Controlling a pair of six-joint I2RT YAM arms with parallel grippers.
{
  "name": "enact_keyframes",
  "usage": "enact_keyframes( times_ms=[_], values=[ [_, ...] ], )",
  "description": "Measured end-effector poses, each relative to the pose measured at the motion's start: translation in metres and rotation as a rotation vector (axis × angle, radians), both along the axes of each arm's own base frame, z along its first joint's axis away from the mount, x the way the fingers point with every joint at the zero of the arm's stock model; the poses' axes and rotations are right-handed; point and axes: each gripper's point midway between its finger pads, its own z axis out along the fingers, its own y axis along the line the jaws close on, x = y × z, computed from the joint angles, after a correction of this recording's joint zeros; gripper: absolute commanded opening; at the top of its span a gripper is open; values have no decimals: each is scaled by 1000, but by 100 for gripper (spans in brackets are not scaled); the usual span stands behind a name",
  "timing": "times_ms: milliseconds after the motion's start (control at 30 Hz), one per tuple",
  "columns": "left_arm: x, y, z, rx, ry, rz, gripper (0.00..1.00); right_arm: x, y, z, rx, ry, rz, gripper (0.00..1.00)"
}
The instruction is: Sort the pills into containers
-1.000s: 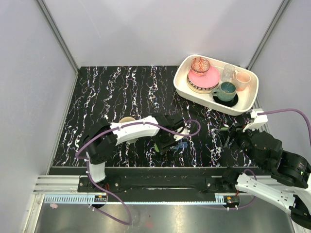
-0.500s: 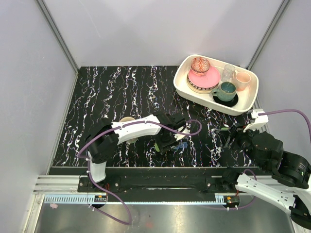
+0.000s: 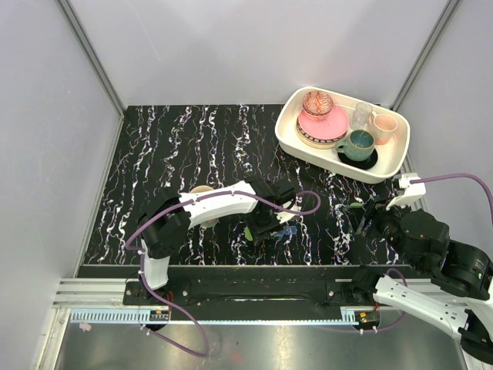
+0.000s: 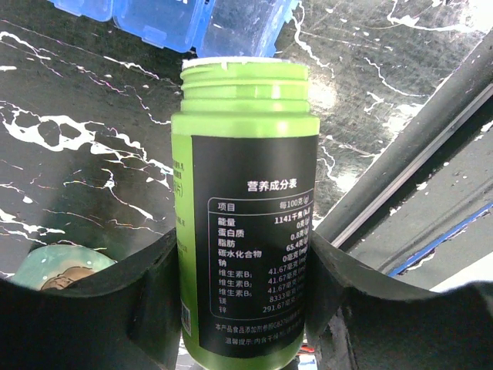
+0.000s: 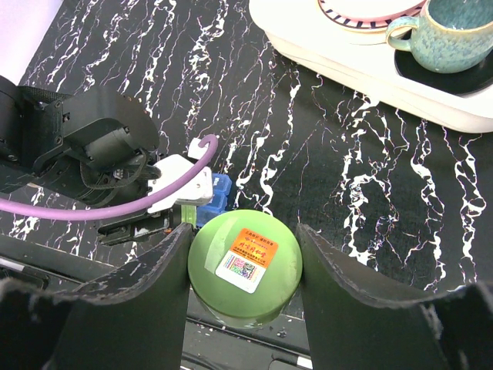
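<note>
At the pill box [image 4: 166,23], green bottle [image 4: 245,193] tight in left tool [image 4: 243,262]; green cap [image 5: 245,266] in right tool [image 5: 243,231].

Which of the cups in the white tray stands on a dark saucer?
The teal mug, the one with a handle, at the tray's near edge. The clear glass and the peach cup behind it have nothing dark beneath them.

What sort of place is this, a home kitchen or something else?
Probably a robot test cell, not a home. Plain grey walls close in the marbled table; the left arm and right arm are bolted to a rail at its near edge; the tray of crockery looks staged.
</note>
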Motion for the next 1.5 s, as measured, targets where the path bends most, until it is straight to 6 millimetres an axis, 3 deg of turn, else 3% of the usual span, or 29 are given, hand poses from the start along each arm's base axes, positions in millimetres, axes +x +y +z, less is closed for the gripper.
enact_keyframes(
  times_ms=[1100,1500],
  values=[
    [0,1,0,45,26,-12,0,-2,-2,2,13,-8,-1,4],
    [4,-6,11,24,13,-16,0,-2,-2,2,16,-8,-1,4]
  ],
)
